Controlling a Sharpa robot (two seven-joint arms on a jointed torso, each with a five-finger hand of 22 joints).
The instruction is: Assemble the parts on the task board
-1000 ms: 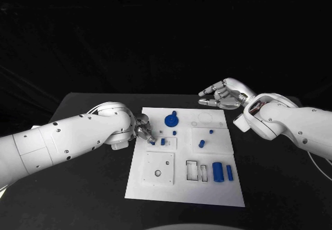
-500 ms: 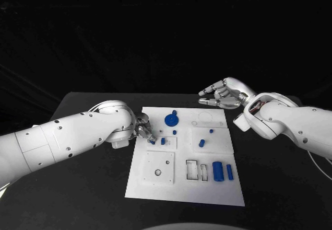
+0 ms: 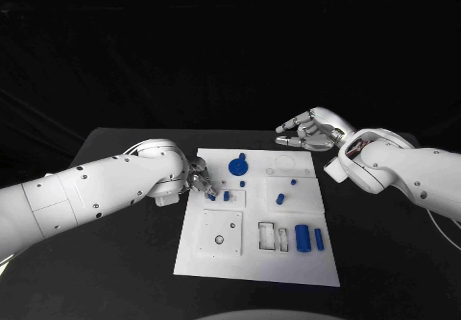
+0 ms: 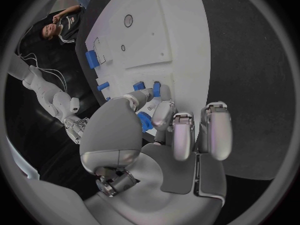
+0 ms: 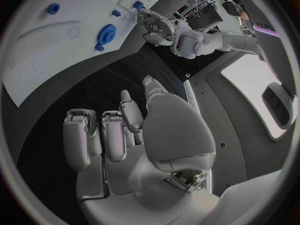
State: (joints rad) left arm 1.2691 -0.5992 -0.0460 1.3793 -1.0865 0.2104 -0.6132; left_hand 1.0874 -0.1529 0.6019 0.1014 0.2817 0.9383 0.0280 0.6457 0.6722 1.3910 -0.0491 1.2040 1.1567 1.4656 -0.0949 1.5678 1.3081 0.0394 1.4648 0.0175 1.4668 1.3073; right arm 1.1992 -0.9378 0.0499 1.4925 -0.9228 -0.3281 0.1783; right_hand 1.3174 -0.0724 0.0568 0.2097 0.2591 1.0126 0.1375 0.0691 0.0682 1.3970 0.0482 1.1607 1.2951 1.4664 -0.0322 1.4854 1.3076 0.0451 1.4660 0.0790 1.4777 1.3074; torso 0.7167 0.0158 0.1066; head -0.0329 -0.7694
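Note:
The white task board (image 3: 252,260) lies mid-table. My left hand (image 3: 200,181) is low over the board's left edge and pinches a small blue part (image 3: 210,196) between thumb and fingertips; the left wrist view shows that part (image 4: 145,121) inside the left hand (image 4: 156,130). A blue peg (image 3: 226,197) stands just right of it. A blue gear (image 3: 237,165), another peg (image 3: 280,199) and two blue cylinders (image 3: 302,239) sit on the board. My right hand (image 3: 309,131) hovers beyond the board's far right corner, fingers loosely curled, holding nothing.
A raised white square plate with holes (image 3: 221,233) and two rectangular slots (image 3: 267,236) take up the board's near half. The black table (image 3: 115,267) surrounds the board. The right wrist view shows the gear (image 5: 109,33) and my left hand (image 5: 156,25).
My left arm has shifted slightly while its hand stays at the same spot on the board with the blue part. The right hand has not moved.

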